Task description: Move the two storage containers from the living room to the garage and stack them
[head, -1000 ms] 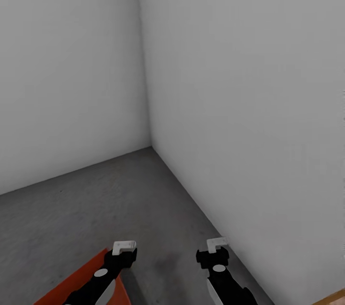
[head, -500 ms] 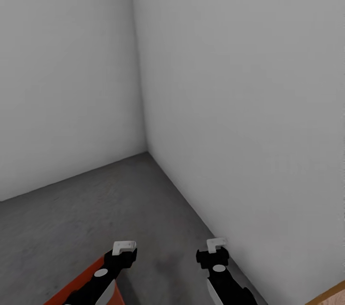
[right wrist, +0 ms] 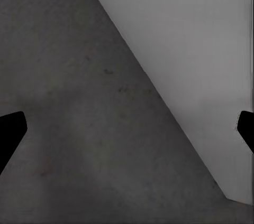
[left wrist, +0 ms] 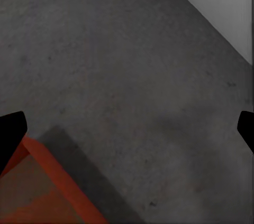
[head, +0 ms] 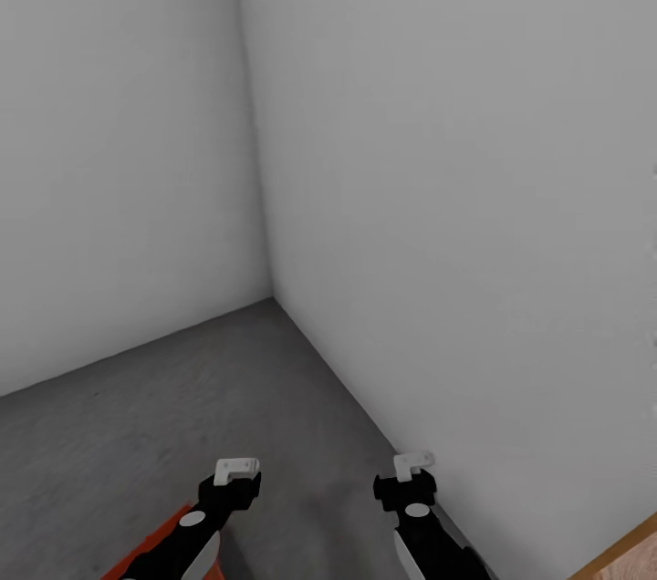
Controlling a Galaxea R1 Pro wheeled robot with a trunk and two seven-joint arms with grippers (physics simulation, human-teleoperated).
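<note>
From the head camera, both arms reach forward over the grey concrete floor (head: 182, 398) toward the corner where two plain white walls (head: 456, 197) meet. The left gripper (head: 237, 469) and the right gripper (head: 412, 463) carry nothing, and from here I cannot tell how wide their fingers stand. A corner of an orange-red container (head: 151, 553) lies on the floor at the bottom edge, under the left arm. A strip of wood-coloured surface (head: 630, 553) cuts the lower right corner. At the left wrist, the dark fingertips sit at opposite edges, so the jaws are spread wide; the container's corner (left wrist: 37, 187) rests on the concrete just beside one fingertip. At the right wrist, the jaws are likewise spread over bare floor (right wrist: 63, 102) along the wall's foot (right wrist: 185, 49). To fetch the second bin well, the base should back away without nudging the placed one.
</note>
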